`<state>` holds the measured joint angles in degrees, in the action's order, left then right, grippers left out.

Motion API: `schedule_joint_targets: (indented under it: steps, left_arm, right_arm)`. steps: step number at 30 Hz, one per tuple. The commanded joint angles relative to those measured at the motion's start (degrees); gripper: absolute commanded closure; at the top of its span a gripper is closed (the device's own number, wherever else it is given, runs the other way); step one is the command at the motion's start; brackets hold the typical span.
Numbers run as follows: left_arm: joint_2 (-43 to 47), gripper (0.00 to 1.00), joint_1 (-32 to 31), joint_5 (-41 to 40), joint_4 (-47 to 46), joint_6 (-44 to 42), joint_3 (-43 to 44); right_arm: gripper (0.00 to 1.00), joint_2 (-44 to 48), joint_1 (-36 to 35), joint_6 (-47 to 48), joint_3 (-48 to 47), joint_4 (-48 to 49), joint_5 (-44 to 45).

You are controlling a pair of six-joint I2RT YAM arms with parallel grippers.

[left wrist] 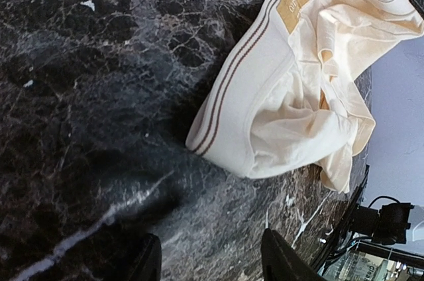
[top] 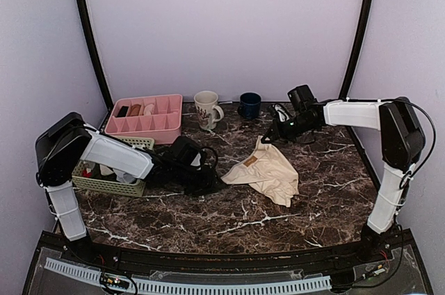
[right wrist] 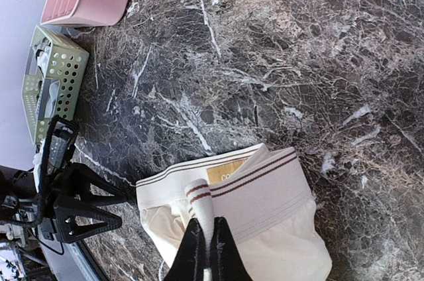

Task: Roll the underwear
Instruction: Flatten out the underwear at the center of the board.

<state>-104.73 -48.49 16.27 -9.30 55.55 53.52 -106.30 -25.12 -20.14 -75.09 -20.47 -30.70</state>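
Note:
The underwear [top: 265, 170] is a cream garment with a brown-striped waistband and a tan label, lying crumpled on the marble table [top: 229, 225] right of centre. My right gripper [top: 268, 138] is shut on a pinched fold of its waistband [right wrist: 205, 211], lifting the far corner. In the right wrist view the underwear [right wrist: 265, 208] spreads under the fingers [right wrist: 225, 254]. My left gripper [top: 214, 182] is open and empty, low over the table just left of the underwear [left wrist: 298, 95]; its fingertips [left wrist: 281, 258] frame bare marble.
A pink divided tray [top: 146, 115] and a green perforated basket [top: 111, 177] stand at the left. A patterned mug [top: 206, 109] and a dark blue cup [top: 249, 104] stand at the back. The table's right edge lies beyond the underwear.

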Motion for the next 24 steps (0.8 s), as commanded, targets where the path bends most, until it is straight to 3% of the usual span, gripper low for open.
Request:
schedule_joint_targets:
  steps: [1, 8, 14, 19, 24]
  left_arm:
    - [-2.61, 0.49, 0.06, -1.94, -3.83, 5.43, 3.01]
    - [-5.69, 0.56, 0.15, -5.68, -8.03, 13.57, 2.33]
    - [-9.85, 0.63, 1.23, -4.07, -12.88, 17.66, 2.96]
    - [-11.43, 0.75, 2.31, -3.22, -13.51, 18.15, 4.67]
    - [-9.72, 1.0, 3.62, -3.77, -10.27, 14.55, 7.07]
  right_arm:
    - [1.0, 1.97, 0.16, -0.2, -0.04, 1.6, -0.02]
    - [1.0, 1.84, 0.64, -0.64, -1.05, 1.74, -0.16]
    - [1.0, 2.06, 1.42, -0.69, -1.17, 2.84, -0.19]
    - [1.0, 2.99, 1.95, -1.88, -0.17, 4.3, -0.49]
    - [1.0, 4.55, 2.5, -2.74, -0.1, 5.05, -0.73]
